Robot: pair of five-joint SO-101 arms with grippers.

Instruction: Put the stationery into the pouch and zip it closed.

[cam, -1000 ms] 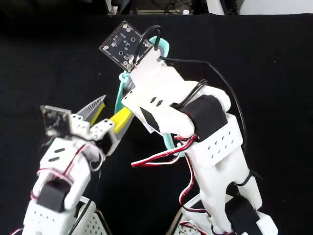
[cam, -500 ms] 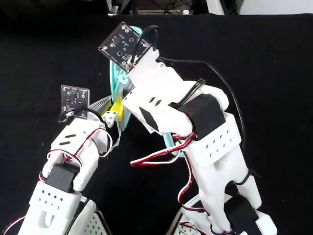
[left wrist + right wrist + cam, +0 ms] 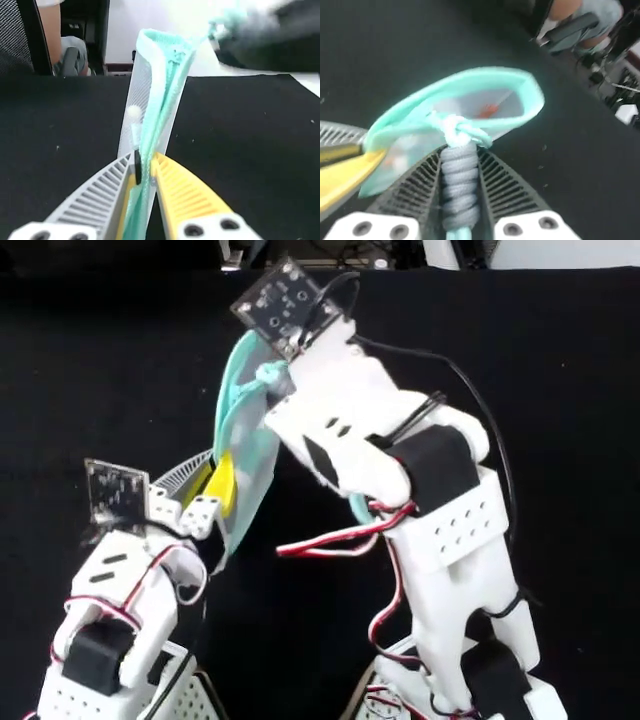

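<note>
The left gripper [image 3: 217, 464] is closed to a narrow gap on the lower end of the mint mesh pouch [image 3: 245, 445], with its grey ribbed finger on one face and its yellow finger on the other. In the left wrist view the pouch [image 3: 155, 90] rises out of the left gripper [image 3: 144, 159] as a thin edge-on strip. A small white rounded piece [image 3: 134, 112] shows through the mesh just past the fingertips; what it is cannot be told.

The right gripper [image 3: 268, 380], in the upper middle of the high view, is clamped on the zip pull cord [image 3: 459, 185]. This is a grey wound cord ending in a mint knot at the pouch's top edge. In the right wrist view the right gripper [image 3: 460, 150] has both ribbed fingers pressed against the cord. Beyond it the pouch [image 3: 470, 100] curves away, with an orange mark [image 3: 490, 109] showing through it that is too blurred to read.

The pouch hangs stretched between the two grippers, above the black table cloth [image 3: 560, 360].

Half a second ago the left arm stood higher in the high view, close against the pouch. It has since drawn back toward the lower left. The right wrist has risen toward the upper right, and the pouch is now pulled out longer and flatter.
</note>
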